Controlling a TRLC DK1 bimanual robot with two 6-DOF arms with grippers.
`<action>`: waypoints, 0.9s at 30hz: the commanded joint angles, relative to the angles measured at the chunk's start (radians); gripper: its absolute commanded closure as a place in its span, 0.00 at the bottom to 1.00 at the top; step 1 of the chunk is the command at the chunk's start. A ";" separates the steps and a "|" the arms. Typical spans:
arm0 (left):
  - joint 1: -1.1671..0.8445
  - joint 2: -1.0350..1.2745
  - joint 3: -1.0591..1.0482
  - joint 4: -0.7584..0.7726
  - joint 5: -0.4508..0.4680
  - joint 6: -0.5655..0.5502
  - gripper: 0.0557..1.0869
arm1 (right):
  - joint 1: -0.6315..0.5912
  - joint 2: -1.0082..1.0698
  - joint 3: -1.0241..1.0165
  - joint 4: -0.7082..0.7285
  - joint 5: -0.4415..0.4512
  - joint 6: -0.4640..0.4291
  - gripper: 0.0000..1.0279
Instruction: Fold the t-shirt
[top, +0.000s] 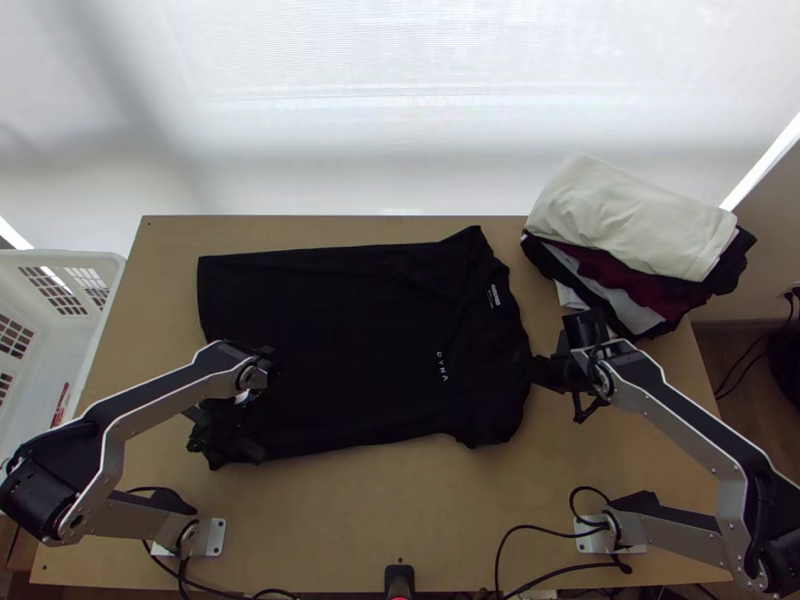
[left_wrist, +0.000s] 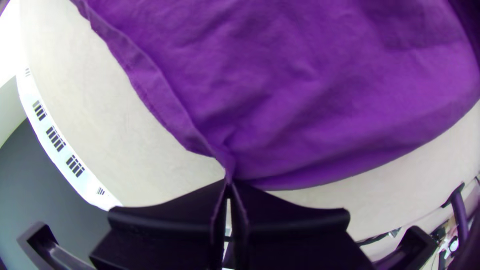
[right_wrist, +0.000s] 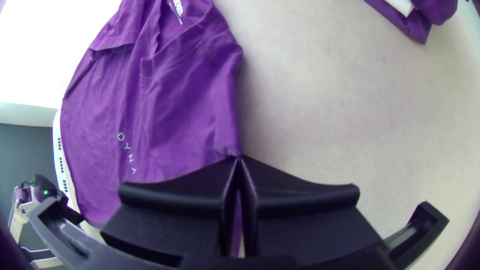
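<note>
The black t-shirt (top: 350, 340) lies spread across the table, hem to the left, collar and sleeves to the right; in the wrist views it looks purple. At its lower left corner is my left gripper (top: 215, 452); in the left wrist view, the left gripper (left_wrist: 228, 184) is shut on the corner of the hem of the t-shirt (left_wrist: 300, 100). By the shirt's right edge is my right gripper (top: 538, 372). Pinched in the right gripper (right_wrist: 238, 159), in the right wrist view, is an edge of the t-shirt (right_wrist: 185, 110) near the shoulder and sleeve.
A pile of folded clothes (top: 630, 225), cream on top, sits at the table's back right corner. To the left of the table (top: 400, 510) stands a white plastic basket (top: 40, 350). Black cables (top: 545, 530) run along the near edge.
</note>
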 joint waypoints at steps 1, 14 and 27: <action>0.087 -0.022 0.046 0.001 -0.014 0.038 0.96 | -0.030 -0.037 0.032 0.004 0.006 -0.013 0.97; 0.373 -0.153 0.364 0.036 0.109 0.030 0.96 | -0.116 -0.095 0.171 -0.018 0.007 -0.062 0.97; 0.466 -0.259 0.835 0.237 0.373 -0.338 0.96 | -0.032 -0.117 0.588 -0.076 -0.033 0.003 0.97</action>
